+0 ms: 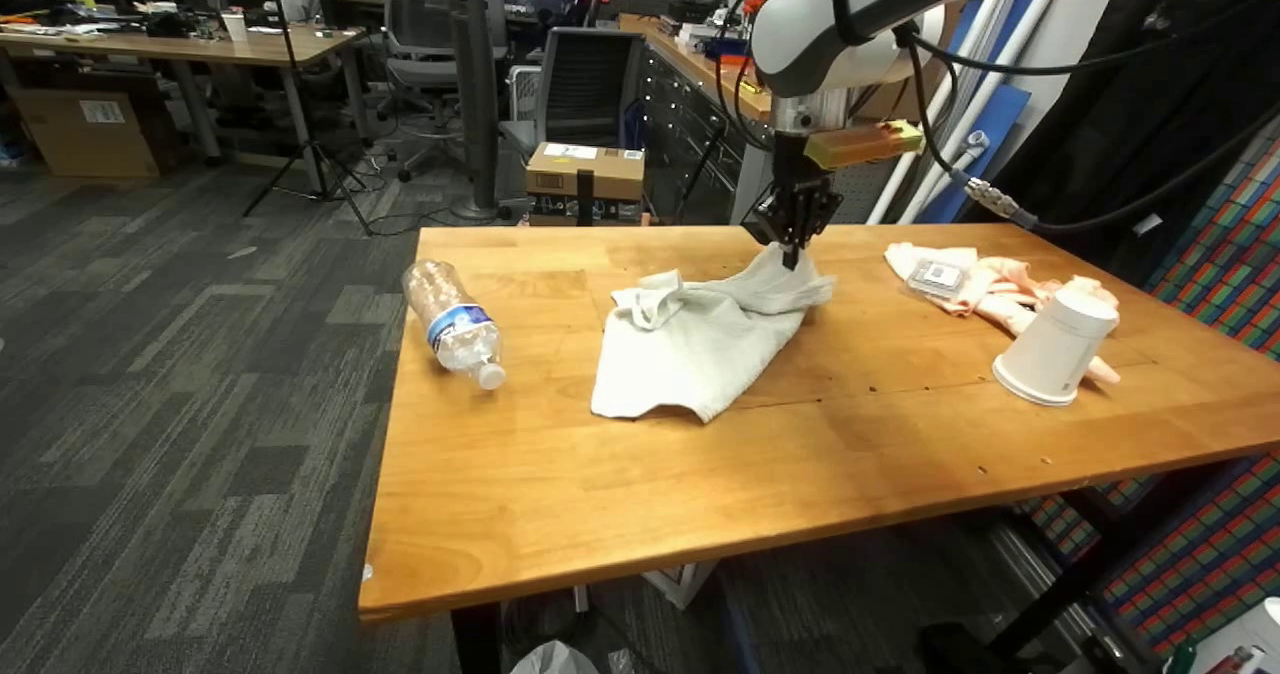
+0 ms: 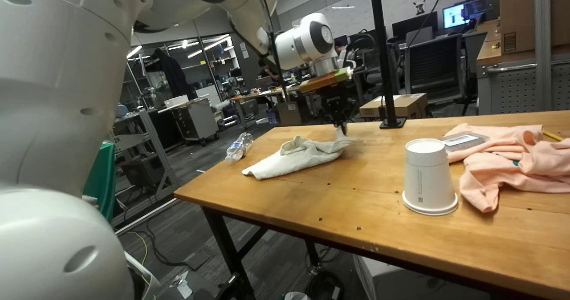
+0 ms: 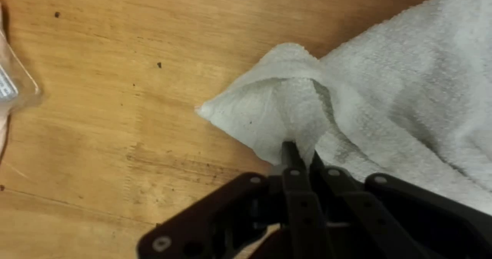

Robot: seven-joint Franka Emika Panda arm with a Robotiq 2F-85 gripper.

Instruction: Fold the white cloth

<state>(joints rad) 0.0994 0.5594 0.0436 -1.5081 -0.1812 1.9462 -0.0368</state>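
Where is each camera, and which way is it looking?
An exterior view: off one edge of the table, looking down at the white cloth; the arm and gripper reach in from upper right.
An exterior view: close beside the arm's big lower part, which fills the left, looking across the table, the upside-down cup in front.
Wrist view: by the gripper, facing down at the white cloth; black fingers at the bottom.
Shared: all three show white cloth and gripper; both exterior views share the bottle and cup.

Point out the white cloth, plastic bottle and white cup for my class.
White cloth (image 1: 700,342): in an exterior view, on its upper surface.
Plastic bottle (image 1: 459,324): in an exterior view, on its labelled middle.
White cup (image 2: 428,177): in an exterior view, on its side wall.
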